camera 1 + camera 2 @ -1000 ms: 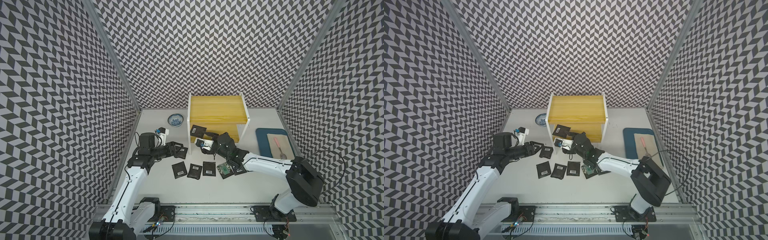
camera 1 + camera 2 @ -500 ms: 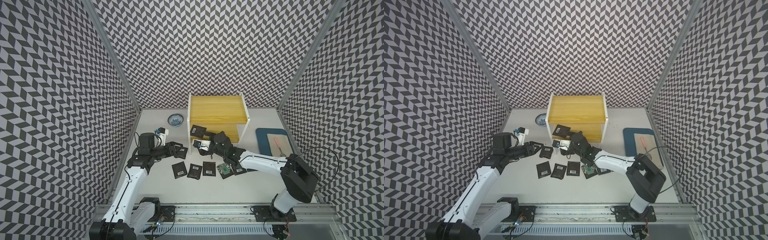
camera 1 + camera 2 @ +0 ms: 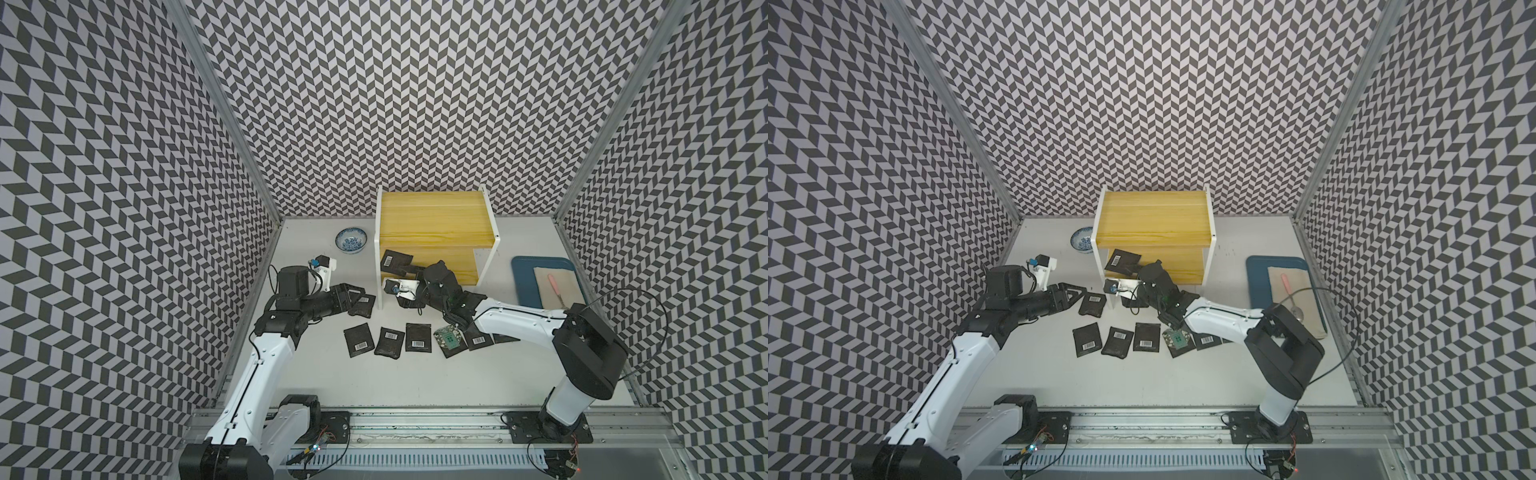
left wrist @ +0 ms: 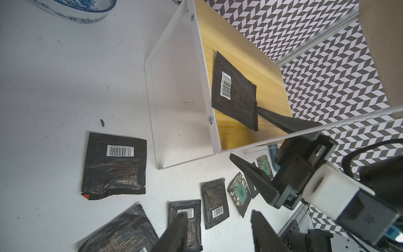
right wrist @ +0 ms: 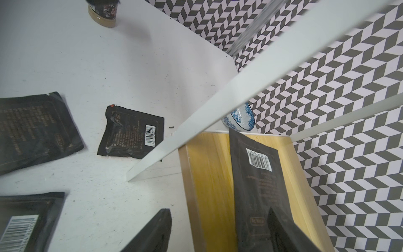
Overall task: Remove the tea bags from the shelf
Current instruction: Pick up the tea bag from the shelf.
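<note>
The right gripper (image 5: 218, 210) is standing spread with nothing pinched. One finger (image 5: 281, 231) is lying over the near end of the one tea bag (image 5: 255, 174) on the shelf (image 3: 432, 216), and in the left wrist view its tip is sitting at that bag's edge, looking like touching. The other finger (image 5: 152, 231) is hanging off the front edge of the lower board (image 3: 461, 266), over the table (image 3: 415, 395). That tea bag is black, barcode up, and is lying flat on the lower board at the shelf's left end, just inside the white side frame. The left gripper (image 4: 218, 213) is also spread and empty. It is hovering well above the table beside the shelf's left leg, just beside a black sachet (image 3: 362, 304) lying on the table. In front of the shelf a row of tea bags (image 3: 390, 341) is lying flat on the table, black, barcodes up. Next along the row are a green-faced sachet (image 3: 448, 340) and one more black sachet (image 3: 478, 337), which is partly hidden under the right arm (image 3: 519, 326). A blue-and-white bowl (image 3: 351, 240) is sitting left of the shelf. Well off to the right, a dark blue tray (image 3: 523, 286) is holding a cloth (image 3: 571, 282), with a pink-handled spoon (image 3: 555, 286) on it.
</note>
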`<state>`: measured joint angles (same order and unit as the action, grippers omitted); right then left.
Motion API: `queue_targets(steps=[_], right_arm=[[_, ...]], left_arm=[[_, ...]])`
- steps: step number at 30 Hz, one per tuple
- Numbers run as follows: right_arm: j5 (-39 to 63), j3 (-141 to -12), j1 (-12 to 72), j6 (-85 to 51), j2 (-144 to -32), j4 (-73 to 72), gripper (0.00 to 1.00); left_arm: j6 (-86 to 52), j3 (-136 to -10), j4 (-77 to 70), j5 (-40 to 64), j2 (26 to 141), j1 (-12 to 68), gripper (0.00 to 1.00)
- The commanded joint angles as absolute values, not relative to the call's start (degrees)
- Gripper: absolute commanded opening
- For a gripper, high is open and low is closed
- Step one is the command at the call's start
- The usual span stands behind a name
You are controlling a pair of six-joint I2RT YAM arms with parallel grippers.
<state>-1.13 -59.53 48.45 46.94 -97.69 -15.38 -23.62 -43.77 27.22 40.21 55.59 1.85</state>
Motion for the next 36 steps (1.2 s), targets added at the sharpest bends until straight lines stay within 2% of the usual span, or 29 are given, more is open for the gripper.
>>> queue_targets(steps=[1,7,12,25,36], right_arm=[[-0.35,-60.88,48.08,45.95,-99.05,-16.55,0.71],[-0.42,-60.87,48.02,45.46,-99.22,-15.91,0.64],[-0.88,-59.92,48.08,43.53,-97.89,-15.21,0.51],[-3.4,-54.43,48.56,41.24,-91.79,-15.79,0.41],[-6.18,-50.6,50.04,39.45,-87.58,-15.65,0.22]], left_arm=[[-22.76,-43.14,26.37,40.69,54.69,1.41,0.5],[-22.76,-43.12,26.28,40.77,54.42,1.15,0.5],[-23.01,-42.7,25.93,40.87,54.47,0.97,0.5],[-23.64,-42.3,25.05,41.75,54.54,0.7,0.5],[-24.55,-42.36,24.74,42.23,53.83,0.52,0.5]])
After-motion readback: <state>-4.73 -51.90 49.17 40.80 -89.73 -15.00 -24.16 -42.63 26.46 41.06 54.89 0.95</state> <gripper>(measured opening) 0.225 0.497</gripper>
